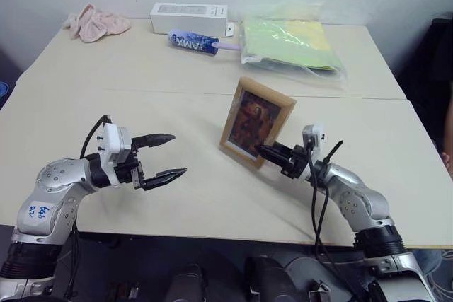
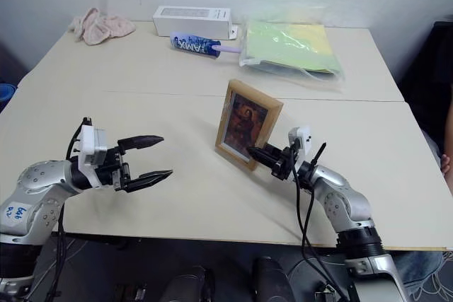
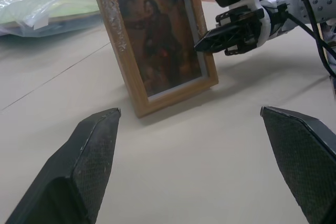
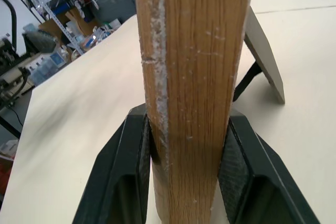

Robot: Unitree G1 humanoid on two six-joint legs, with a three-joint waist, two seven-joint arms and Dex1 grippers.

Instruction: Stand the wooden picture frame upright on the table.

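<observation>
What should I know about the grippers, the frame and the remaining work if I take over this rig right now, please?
Left gripper: open, holding nothing, apart from the frame on its right.
Right gripper: shut on the wooden picture frame, clamping its side edge near the bottom.
Frame: upright on the table, picture towards the robot, fold-out stand open behind.
Done: frame stood up.
Left: release the right grip and withdraw, checking that it stays up.

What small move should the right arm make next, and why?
Probably open the right gripper and ease it back: the wooden picture frame already stands upright on the table with its stand folded out behind, yet the jaws clamp its edge.
</observation>
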